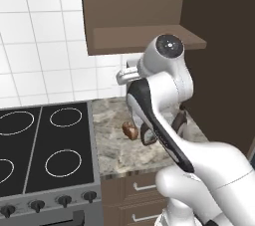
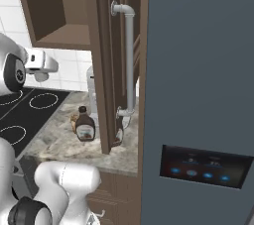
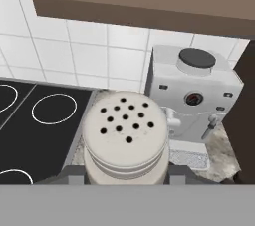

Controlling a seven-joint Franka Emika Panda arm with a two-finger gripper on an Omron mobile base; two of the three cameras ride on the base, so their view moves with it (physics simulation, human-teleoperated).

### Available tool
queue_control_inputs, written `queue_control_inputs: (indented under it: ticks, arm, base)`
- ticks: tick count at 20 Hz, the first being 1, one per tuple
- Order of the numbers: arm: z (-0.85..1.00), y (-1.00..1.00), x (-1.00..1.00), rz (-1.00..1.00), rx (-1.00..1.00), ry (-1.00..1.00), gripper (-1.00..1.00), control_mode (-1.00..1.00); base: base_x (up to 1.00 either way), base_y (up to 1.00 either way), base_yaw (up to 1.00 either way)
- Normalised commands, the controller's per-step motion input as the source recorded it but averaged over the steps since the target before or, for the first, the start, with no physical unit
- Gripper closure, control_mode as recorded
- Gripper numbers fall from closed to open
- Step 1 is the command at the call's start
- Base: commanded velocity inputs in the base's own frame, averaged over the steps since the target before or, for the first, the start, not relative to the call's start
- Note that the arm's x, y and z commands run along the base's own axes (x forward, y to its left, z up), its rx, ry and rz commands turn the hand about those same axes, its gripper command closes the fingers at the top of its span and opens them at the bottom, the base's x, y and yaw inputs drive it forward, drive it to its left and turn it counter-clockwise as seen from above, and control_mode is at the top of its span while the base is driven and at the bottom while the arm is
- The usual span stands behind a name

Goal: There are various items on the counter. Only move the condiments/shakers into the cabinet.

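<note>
Shaker (image 3: 124,138) pinched in my fingers (image 3: 124,182), raised above the counter (image 1: 114,145), its perforated lid facing up at me; the grip sits low on its body; small, rigid, probably light, smooth sides could slip, so a firm hold below the lid rim suits it; cabinet (image 3: 149,1) open above, shelf bare; coffee machine (image 3: 191,95) behind on the counter; two dark bottles wait beside a brown food lump (image 1: 130,130).
</note>
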Motion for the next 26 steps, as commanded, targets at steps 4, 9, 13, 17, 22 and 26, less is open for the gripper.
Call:
queue_control_inputs:
  ticks: [4, 9, 13, 17, 22, 26]
  arm:
    - [0.78, 0.00, -0.04, -0.02, -0.10, -0.14, 1.00, -1.00]
    - [0.48, -0.08, -0.27, -0.01, -0.01, -0.30, 1.00, -1.00]
    - [0.23, -0.33, 0.00, 0.03, 0.07, -0.11, 1.00, -1.00]
    - [0.40, -0.53, 0.01, 0.05, 0.14, -0.01, 1.00, -1.00]
    - [0.01, -0.28, 0.28, 0.00, 0.07, 0.08, 1.00, -1.00]
    - [0.00, -0.11, 0.46, 0.00, 0.00, 0.05, 1.00, -1.00]
  base:
    - [0.00, 0.00, 0.00]
    - [0.00, 0.00, 0.00]
    - [0.00, 0.00, 0.00]
    - [0.00, 0.00, 0.00]
    - [0.00, 0.00, 0.00]
    - [0.00, 0.00, 0.00]
